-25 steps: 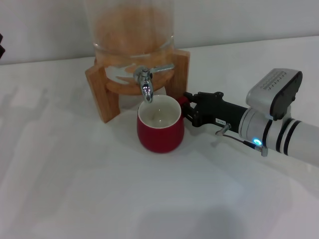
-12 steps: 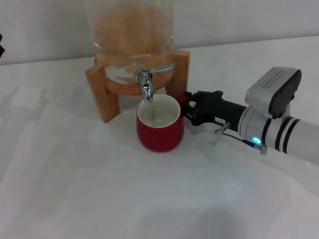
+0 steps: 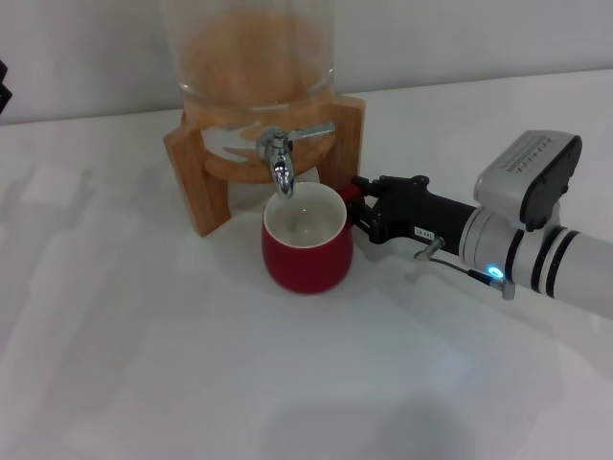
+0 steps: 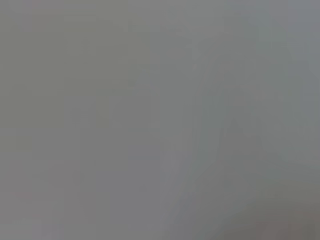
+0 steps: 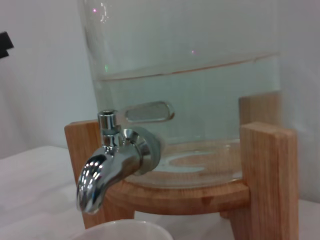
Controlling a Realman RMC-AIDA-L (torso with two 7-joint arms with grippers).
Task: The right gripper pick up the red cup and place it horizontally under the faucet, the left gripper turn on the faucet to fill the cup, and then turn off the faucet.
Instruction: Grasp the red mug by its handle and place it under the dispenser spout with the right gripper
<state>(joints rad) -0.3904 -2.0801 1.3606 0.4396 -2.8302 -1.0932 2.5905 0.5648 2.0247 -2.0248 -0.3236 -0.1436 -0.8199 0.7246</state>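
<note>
The red cup stands upright on the white table, its white inside open straight under the spout of the chrome faucet. My right gripper reaches in from the right and is shut on the cup's small red handle. In the right wrist view the faucet fills the near ground, with the cup's white rim just below the spout. The flat lever points to the right. No water is running. The left gripper is out of view, and the left wrist view is plain grey.
The glass dispenser holds liquid and sits on a wooden stand at the back of the white table. A small dark shape shows at the far left edge.
The cup and my right gripper have stayed where they were; nothing has moved.
</note>
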